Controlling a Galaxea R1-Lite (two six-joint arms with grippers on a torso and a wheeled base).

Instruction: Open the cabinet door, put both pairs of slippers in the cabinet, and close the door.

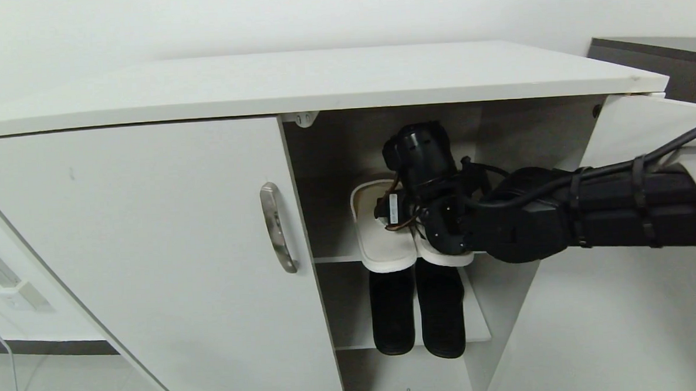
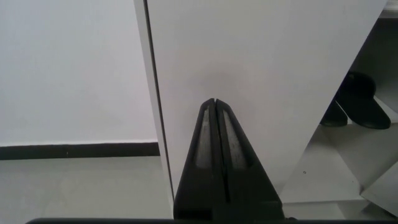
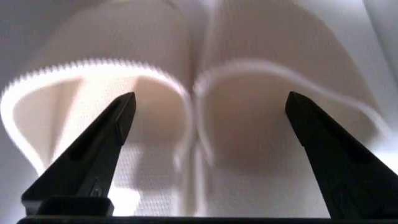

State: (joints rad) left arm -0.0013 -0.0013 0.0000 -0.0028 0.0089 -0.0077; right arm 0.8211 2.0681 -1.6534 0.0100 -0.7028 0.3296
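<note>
Right claw (image 3: 211, 102), spread apart, inside white board cabinet (image 1: 319, 79) over cream ribbed slippers (image 1: 385, 244); black slippers (image 1: 418, 319) on shelf (image 1: 476, 331) below. Left claw (image 2: 214, 102), pressed together, faces cabinet's shut door (image 1: 139, 257).

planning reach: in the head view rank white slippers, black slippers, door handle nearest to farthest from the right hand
1. white slippers, upper shelf, right at the right hand
2. black slippers, shelf below
3. door handle, on the shut left door
</note>
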